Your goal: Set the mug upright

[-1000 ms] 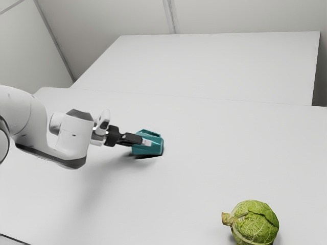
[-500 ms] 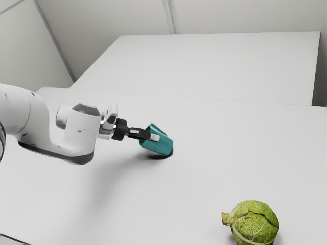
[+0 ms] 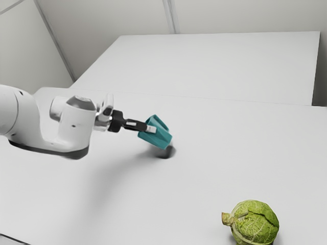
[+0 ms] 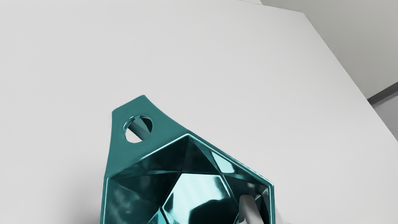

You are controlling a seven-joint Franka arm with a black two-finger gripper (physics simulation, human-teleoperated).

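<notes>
While my arm (image 3: 76, 127) reaches in from the exterior view's left, nearly level at its end, my fingers (image 3: 152, 129) pinch the wall of the mug (image 3: 160, 139), one inside, one outside. It tilts low over the tabletop (image 3: 214, 168), base toward the exterior view's right; I should rotate it slowly, squaring the base before lowering and releasing.

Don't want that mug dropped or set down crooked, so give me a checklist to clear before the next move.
1. Gripper shut on the mug, one finger inside its rim: ok.
2. Mug upright: not ok, it is tilted.
3. Mug's base flat on the table: not ok.
4. Mug's lowest edge touching the table: cannot tell.
5. Cabbage well apart from the mug: ok.
</notes>
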